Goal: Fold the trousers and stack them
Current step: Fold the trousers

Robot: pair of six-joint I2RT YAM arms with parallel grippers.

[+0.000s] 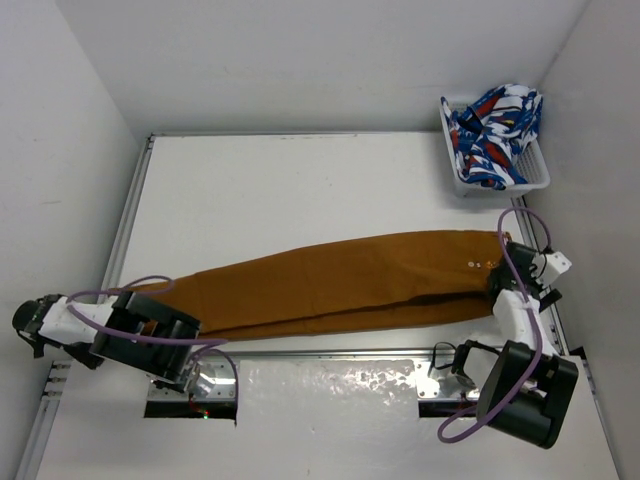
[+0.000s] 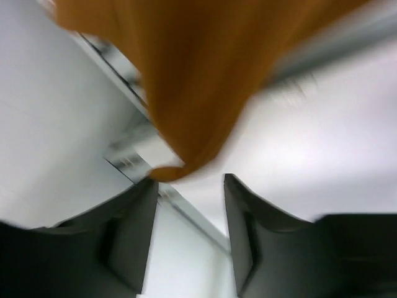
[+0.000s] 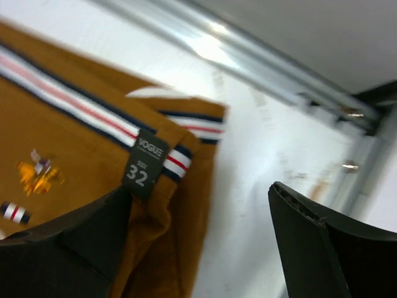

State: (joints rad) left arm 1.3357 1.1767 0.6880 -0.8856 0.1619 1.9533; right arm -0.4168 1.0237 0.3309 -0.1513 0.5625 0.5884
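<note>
- Gaping: left claw [image 2: 189,186] apart at the hem [image 2: 170,169]; right claw [image 3: 198,198] wide apart beside the waistband [image 3: 74,105]; both empty.
- Trousers [image 1: 340,285] lie stretched along the table's [image 1: 300,180] near edge.
- Cloth looks soft and limp; you should pinch waistband and hem.

Camera layout: one high fixed view and two close wrist views.

The top camera looks down from above and behind the arm bases, far enough back to take in the whole table [image 1: 300,180] and the trousers [image 1: 330,285] end to end. Each wrist camera sits just behind its own pincer and looks out along the fingers. Just beyond the left pincer [image 2: 189,180] is a blurred leg end, and under the right pincer [image 3: 200,189] the striped waistband, very near. All three views share the trousers.
</note>
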